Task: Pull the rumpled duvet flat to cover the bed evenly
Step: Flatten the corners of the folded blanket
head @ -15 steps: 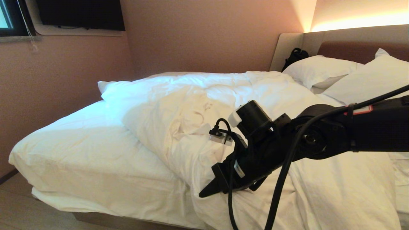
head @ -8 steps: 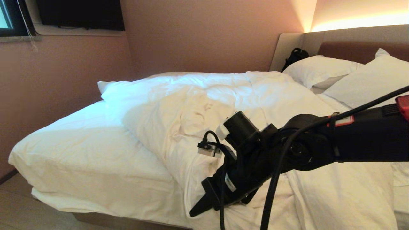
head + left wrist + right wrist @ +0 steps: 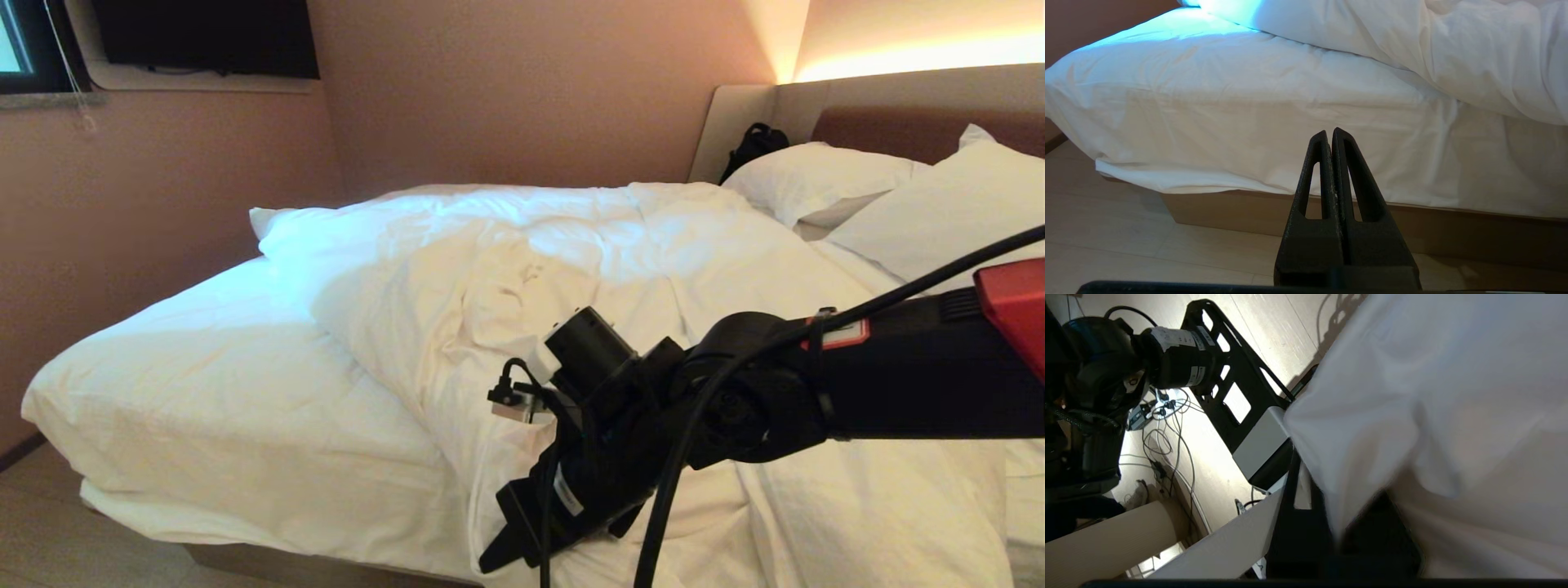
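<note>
The duvet (image 3: pixel 571 245) lies rumpled across the bed (image 3: pixel 204 392), bunched toward the middle and headboard side, and the sheeted mattress is bare at the foot. My right gripper (image 3: pixel 492 560) hangs low at the bed's near edge, pointing down. In the right wrist view a fold of the duvet (image 3: pixel 1433 396) runs down between the black fingers (image 3: pixel 1290 490) of the right gripper (image 3: pixel 1331 498), which is shut on it. The far finger is mostly hidden by cloth. My left gripper (image 3: pixel 1329 132) is shut and empty, parked low beside the bed, facing the mattress side and the duvet (image 3: pixel 1474 53).
Two white pillows (image 3: pixel 816 180) (image 3: pixel 939 212) lean on the padded headboard (image 3: pixel 898 122), with a black bag (image 3: pixel 755 143) behind them. Pink walls close the far side and foot. The tan platform base (image 3: pixel 1229 208) meets a wooden floor. My own base and cables (image 3: pixel 1167 355) stand beside the bed.
My right arm has sunk and come toward the bed's near edge, carrying the pinched duvet fold with it. The left gripper has not moved.
</note>
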### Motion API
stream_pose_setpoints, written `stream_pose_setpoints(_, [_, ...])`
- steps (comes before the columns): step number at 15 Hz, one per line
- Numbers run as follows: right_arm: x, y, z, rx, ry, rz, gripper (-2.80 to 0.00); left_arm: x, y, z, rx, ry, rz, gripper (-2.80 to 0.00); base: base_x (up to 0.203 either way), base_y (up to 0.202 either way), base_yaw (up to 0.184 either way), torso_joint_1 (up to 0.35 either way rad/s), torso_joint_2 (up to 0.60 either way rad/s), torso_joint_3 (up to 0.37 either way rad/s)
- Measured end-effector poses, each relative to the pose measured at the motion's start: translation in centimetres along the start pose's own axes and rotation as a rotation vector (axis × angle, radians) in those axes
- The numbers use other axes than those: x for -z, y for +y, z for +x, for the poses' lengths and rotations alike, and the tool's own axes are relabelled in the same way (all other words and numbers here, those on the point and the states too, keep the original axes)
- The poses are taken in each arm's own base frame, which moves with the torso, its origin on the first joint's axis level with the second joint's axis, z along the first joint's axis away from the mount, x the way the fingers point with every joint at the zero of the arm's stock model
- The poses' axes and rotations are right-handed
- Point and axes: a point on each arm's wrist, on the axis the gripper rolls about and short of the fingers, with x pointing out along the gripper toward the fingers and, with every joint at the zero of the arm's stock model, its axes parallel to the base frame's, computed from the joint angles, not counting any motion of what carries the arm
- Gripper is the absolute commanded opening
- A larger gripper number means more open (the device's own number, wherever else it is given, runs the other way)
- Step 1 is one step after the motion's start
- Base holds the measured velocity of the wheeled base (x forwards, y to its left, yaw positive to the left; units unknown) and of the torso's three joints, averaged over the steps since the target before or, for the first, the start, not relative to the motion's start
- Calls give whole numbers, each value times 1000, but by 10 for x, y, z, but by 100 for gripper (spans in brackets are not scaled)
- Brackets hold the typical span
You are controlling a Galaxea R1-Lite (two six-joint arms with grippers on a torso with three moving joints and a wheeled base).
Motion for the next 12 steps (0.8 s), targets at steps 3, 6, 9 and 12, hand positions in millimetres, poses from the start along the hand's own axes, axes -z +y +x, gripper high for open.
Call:
stream_pose_setpoints(3, [0,0,2,26,-6,-1,0,0,0,0,0,0,0,-280,0,0,0,0,0,0])
stream_pose_setpoints(6, [-1,2,-2,30,-19,-6,0,0,0,0,0,0,0,-280,0,0,0,0,0,0])
stream_pose_setpoints(9, [-4,8,-22,52,-88,-15,0,0,0,0,0,0,0,-280,0,0,0,0,0,0])
stream_pose_setpoints(12, [-13,5,-61,106,-222,4,0,0,0,0,0,0,0,-280,0,0,0,0,0,0])
